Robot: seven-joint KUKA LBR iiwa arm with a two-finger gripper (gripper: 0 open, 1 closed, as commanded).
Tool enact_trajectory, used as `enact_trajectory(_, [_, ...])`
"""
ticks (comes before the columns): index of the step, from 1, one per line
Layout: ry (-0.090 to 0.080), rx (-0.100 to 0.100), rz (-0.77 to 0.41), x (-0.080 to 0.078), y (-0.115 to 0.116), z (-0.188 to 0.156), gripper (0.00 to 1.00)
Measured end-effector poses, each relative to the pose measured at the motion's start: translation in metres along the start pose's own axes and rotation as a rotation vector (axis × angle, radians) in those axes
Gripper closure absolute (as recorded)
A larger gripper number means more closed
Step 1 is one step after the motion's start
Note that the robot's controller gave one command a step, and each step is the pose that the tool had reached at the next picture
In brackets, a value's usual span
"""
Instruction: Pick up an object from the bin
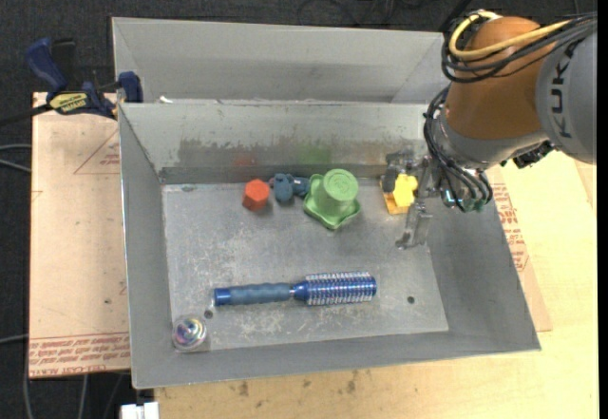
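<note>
Starting at the lower left of the frame, a small silvery round thing [189, 333] lies near the corner of the grey bin [142, 246]. A blue hairbrush [296, 292] stretches along the floor toward lower centre. Along the back wall at mid-frame sit an orange-red block [255, 195] and a small dark blue piece [285, 186] just beside a green cup-shaped toy [332, 198]. Right of centre is a yellow piece [402, 191]. The end effector [412, 229] is at that yellow piece, with one finger above it and the other below. It is spread. As I judge it, closing here would likely catch the yellow piece.
</note>
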State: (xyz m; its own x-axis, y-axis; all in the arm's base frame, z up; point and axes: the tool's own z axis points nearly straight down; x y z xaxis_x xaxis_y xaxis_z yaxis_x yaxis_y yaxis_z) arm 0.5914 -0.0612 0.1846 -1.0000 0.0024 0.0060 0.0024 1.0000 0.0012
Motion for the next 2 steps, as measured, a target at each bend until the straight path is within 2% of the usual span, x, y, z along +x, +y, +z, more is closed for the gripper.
enact_trajectory(1, [0.004, -0.002, -0.138, 0.085, 0.05, 0.066, 0.0])
enact_trajectory(2, [-0.003, -0.001, -0.116, 0.07, 0.075, 0.118, 0.0])
